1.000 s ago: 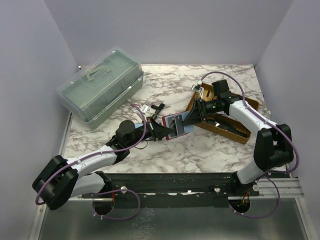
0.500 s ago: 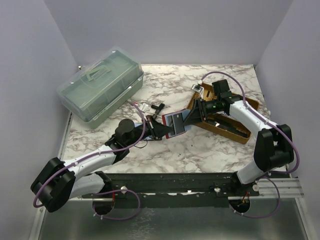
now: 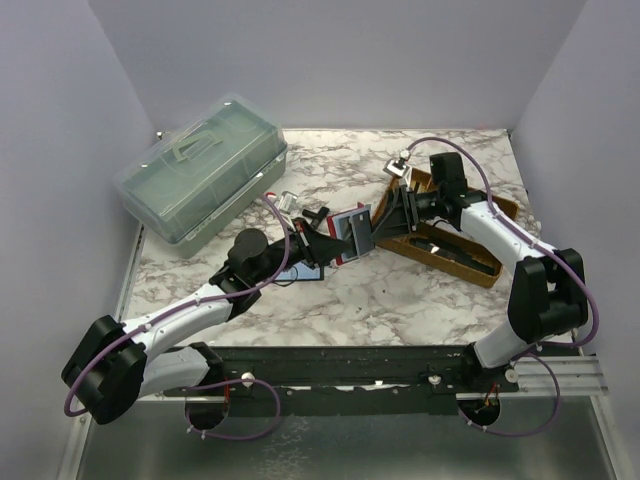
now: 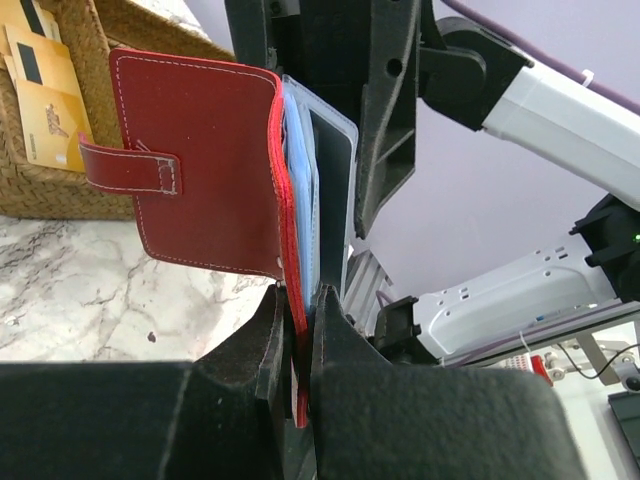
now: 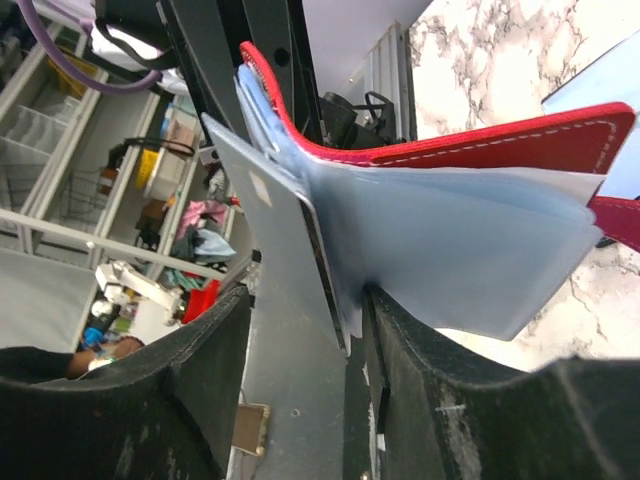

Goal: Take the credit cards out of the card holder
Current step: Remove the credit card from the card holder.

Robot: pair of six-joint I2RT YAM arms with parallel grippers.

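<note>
Nearest the arm bases, the left gripper [image 4: 297,322] is reaching in from the left and clamping its closed fingers on the lower edge of a red card holder [image 4: 200,170]; it is holding the holder upright and open above the marble table [image 3: 400,300], with the strap side facing the left wrist camera; a light blue card [image 3: 300,272] is lying flat on the table just beside this gripper; light blue plastic sleeves [image 5: 450,240] are fanning out from inside the red cover; a grey credit card [image 5: 285,300] is standing against those sleeves, its far end touching them, though whether that end is sitting inside a sleeve cannot be told; the right gripper [image 5: 300,340] is coming in from the opposite side, its two fingers standing partly apart with the grey card between them, but it is not yet gripping the card; beyond and to the right, a wicker basket [image 4: 60,190] is sitting on the table and holding yellow cards [image 4: 45,110]; farthest away, at the back left, a green lidded box [image 3: 200,170] is resting well apart from both arms.
</note>
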